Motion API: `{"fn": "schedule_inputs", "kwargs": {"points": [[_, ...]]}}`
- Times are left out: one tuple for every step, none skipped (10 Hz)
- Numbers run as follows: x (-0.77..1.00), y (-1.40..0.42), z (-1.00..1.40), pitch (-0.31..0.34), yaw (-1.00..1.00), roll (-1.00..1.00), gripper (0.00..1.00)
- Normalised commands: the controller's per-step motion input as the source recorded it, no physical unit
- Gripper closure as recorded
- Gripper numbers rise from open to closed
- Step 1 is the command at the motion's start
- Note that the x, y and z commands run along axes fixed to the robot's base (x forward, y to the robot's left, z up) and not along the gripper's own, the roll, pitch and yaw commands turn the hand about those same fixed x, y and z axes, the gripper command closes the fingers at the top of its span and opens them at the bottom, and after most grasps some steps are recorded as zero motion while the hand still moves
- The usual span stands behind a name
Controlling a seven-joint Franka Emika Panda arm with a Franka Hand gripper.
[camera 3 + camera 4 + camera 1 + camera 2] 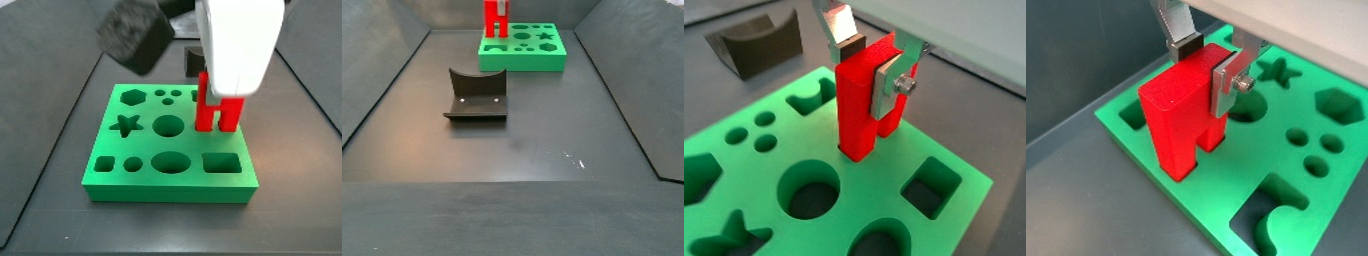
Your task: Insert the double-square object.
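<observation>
A dark grey matte worktop with raised dark side walls carries a bright green plastic board with shaped holes and, well apart from it, the dark L-shaped fixture. The bright red plastic double-square object stands upright, long axis vertical, its lower ends at the board's surface near one edge. The tool pinches its upper part between silver fingers.

The tool is showing flat silver finger plates with dark pads and a silver screw; a white housing is sitting above.
</observation>
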Motion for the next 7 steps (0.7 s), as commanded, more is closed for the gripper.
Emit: {"fn": "schedule_inputs", "kwargs": {"points": [[0.18,0.0,-0.38,0.0,0.0,0.0,1.0],[0.07,0.0,-0.39,0.0,0.0,0.0,1.0],[0.15,0.0,-0.39,0.0,0.0,0.01,1.0],[0.15,0.04,-0.27,0.0,0.0,0.05,1.0],[0.12,0.1,-0.17,0.0,0.0,0.04,1.0],[0.11,0.14,-0.13,0.007,0.02,0.04,1.0],[0.13,0.27,-0.02,0.034,0.04,0.05,1.0]]}}
